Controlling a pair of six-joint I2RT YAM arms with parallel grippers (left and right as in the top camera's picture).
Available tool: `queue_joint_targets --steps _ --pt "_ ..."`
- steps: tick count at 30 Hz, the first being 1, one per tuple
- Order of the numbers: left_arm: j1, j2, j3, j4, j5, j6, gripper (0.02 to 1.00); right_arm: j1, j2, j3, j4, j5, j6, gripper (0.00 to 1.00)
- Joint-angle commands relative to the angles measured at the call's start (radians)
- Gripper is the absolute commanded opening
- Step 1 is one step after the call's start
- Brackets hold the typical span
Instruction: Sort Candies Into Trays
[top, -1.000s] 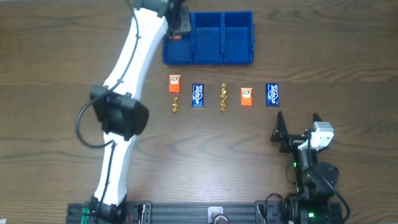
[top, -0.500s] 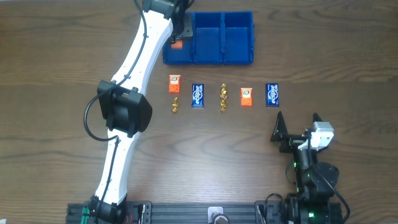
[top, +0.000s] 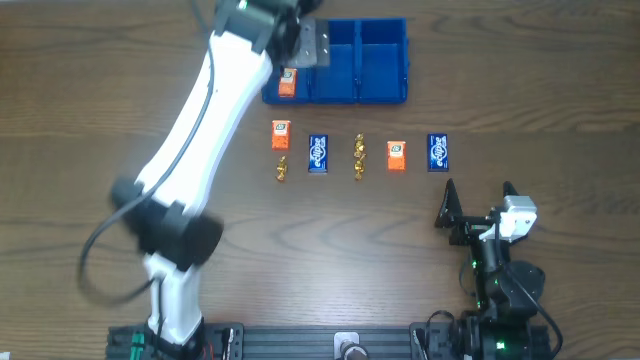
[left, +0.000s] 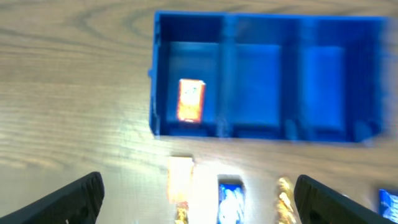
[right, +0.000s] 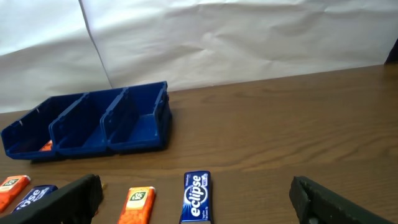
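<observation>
The left claw (left: 198, 183) hangs above the blue plastic three-compartment tray (top: 335, 98), its fingers spread wide and holding nothing. Below it, one small orange candy box (left: 191, 99) lies flat in the tray's left end compartment, clear of the claw; the other two compartments look bare. The right claw (top: 477, 195) sits low near its own base, well apart from the tray, fingers likewise released and touching nothing.

Between the tray and the arms' bases, a loose row of candies lies on the dark wood-grain worktop (top: 80, 120): an orange box (top: 281, 133), a blue rectangular pack (top: 318, 153), small gold-wrapped sweets (top: 282, 170), a second orange box (top: 396, 155) and a second blue pack (top: 437, 151) at the right end. None touches the tray.

Behind the worktop's far edge hangs a white sheet backdrop (right: 249, 37).
</observation>
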Motion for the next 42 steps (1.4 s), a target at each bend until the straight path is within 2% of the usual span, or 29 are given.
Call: queue_joint_targets --steps 1,6,13,22,37,42 --pt "-0.059 -0.207 -0.371 0.124 -0.057 -0.096 0.985 0.000 -0.007 0.001 -0.010 -0.002 0.006 0.998" --pt "-0.024 -0.205 -0.590 0.272 0.010 -0.100 0.998 0.000 -0.007 0.001 -0.010 -0.002 0.006 0.998" --pt "0.053 -0.133 -0.717 0.360 0.132 -0.090 1.000 0.000 -0.007 0.001 -0.010 -0.002 0.006 0.998" --pt "0.069 0.003 -0.718 0.419 0.181 -0.038 0.985 0.000 -0.007 0.001 -0.010 -0.002 0.006 0.998" --pt "0.087 0.081 -0.718 0.427 0.212 -0.005 0.941 0.000 -0.007 0.001 -0.010 -0.002 0.006 0.998" --pt "0.090 0.100 -0.718 0.429 0.212 -0.005 0.871 0.000 -0.007 0.001 -0.010 -0.002 0.006 0.998"
